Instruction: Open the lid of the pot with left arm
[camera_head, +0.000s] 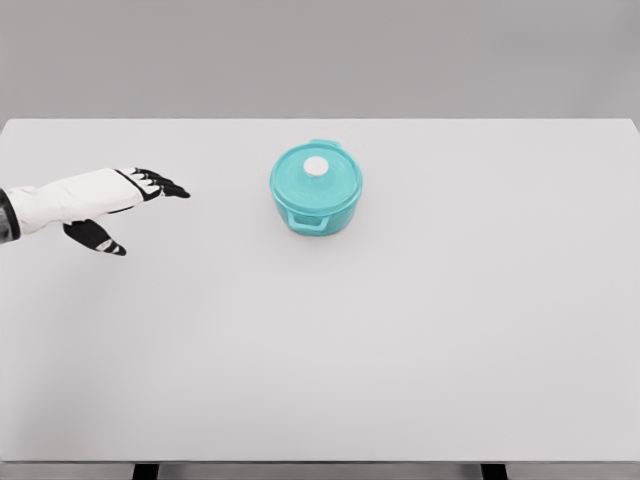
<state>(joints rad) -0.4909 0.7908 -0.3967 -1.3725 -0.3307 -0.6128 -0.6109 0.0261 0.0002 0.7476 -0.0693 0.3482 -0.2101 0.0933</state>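
Note:
A teal pot (316, 190) stands on the white table (400, 340), a little left of the middle toward the far side. Its teal lid (314, 178) sits closed on top, with a white round knob (316, 166) at the centre. Small handles stick out at the front and back of the pot. My left hand (140, 205) reaches in from the left edge, well to the left of the pot and apart from it. Its black fingers are spread, the thumb hanging lower, and it holds nothing.
The table's front edge runs along the bottom of the view, with two dark legs showing beneath it. A plain grey wall stands behind the far edge.

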